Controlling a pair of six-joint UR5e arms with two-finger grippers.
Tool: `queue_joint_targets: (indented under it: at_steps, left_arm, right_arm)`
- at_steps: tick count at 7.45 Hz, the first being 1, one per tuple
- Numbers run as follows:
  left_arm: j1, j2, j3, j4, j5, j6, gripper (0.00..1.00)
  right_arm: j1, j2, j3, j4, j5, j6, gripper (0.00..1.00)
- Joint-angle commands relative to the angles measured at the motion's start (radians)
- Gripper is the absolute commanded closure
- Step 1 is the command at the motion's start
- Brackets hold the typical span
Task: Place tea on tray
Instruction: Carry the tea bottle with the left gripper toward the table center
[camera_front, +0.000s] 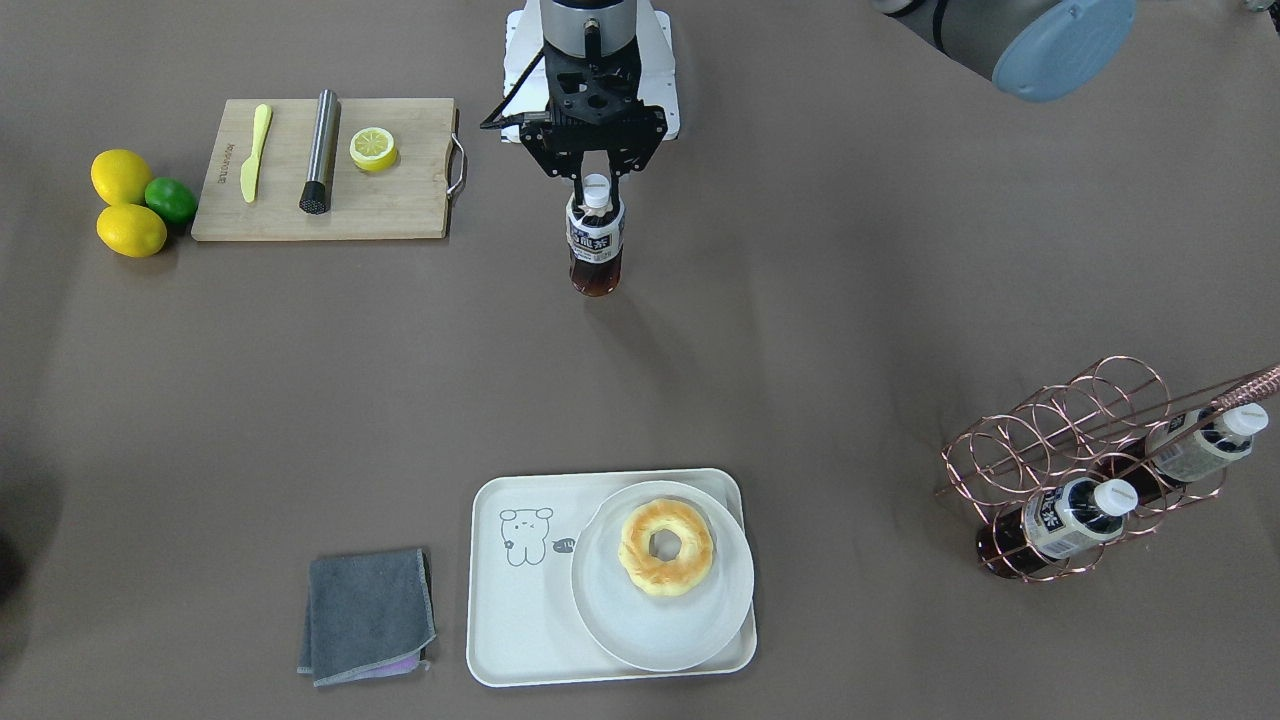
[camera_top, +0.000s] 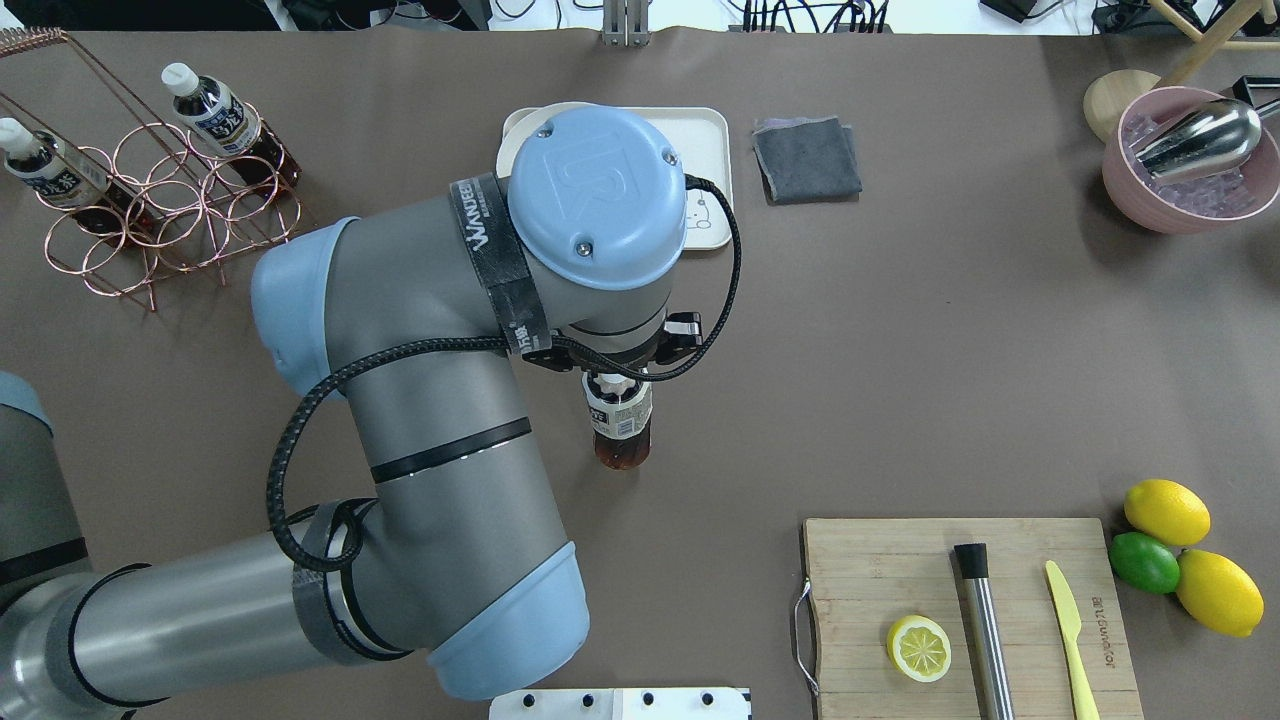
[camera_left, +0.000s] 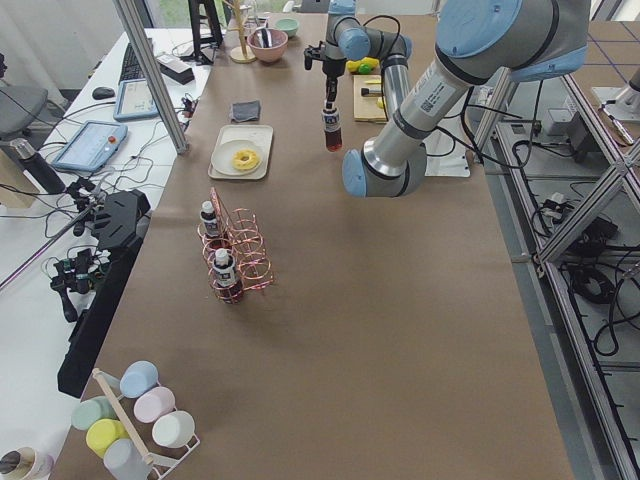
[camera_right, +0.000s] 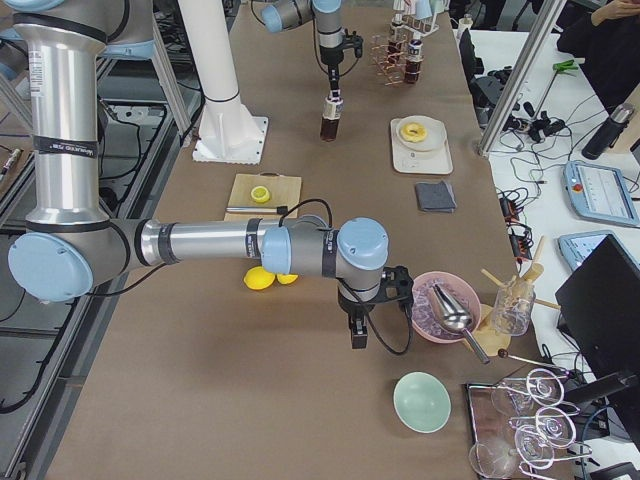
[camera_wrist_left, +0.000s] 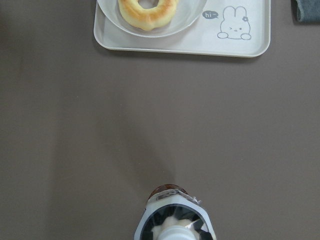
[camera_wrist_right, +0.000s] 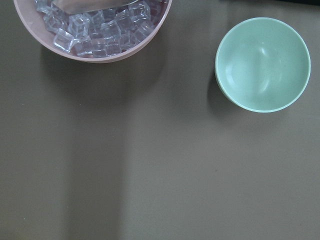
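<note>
My left gripper (camera_front: 597, 184) is shut on the white cap of a tea bottle (camera_front: 596, 246) and holds it upright at the middle of the table near my base. I cannot tell whether its base touches the table. The bottle also shows in the overhead view (camera_top: 620, 425) and at the bottom of the left wrist view (camera_wrist_left: 175, 220). The cream tray (camera_front: 515, 610) with the rabbit drawing lies at the far side, apart from the bottle. My right gripper (camera_right: 357, 337) hangs over bare table far to the right; I cannot tell whether it is open.
A white plate (camera_front: 640, 630) with a donut (camera_front: 665, 548) fills the tray's half. Two more bottles lie in a copper rack (camera_front: 1060, 450). A grey cloth (camera_front: 367, 615), wooden board (camera_front: 400, 205), lemons, a pink ice bowl (camera_wrist_right: 95, 50) and a green bowl (camera_wrist_right: 262, 65) stand around.
</note>
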Motion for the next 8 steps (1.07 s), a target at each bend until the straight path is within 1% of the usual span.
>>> queue_joint_targets:
  at_steps: [1,6,7,8]
  left_arm:
    - [0.017,0.006,0.012,-0.018,0.010,-0.004,1.00]
    - [0.029,0.039,0.006,-0.047,0.014,-0.004,1.00]
    - [0.029,0.041,0.003,-0.049,0.016,-0.003,0.03]
    - [0.029,0.040,-0.001,-0.047,0.052,-0.004,0.02]
  right_arm:
    - [0.000,0.000,0.000,0.000,0.000,0.000,0.00]
    - [0.000,0.000,-0.004,0.000,0.000,0.000,0.00]
    - [0.000,0.000,-0.004,0.000,0.000,0.000,0.00]
    - [0.000,0.000,-0.004,0.000,0.000,0.000,0.00]
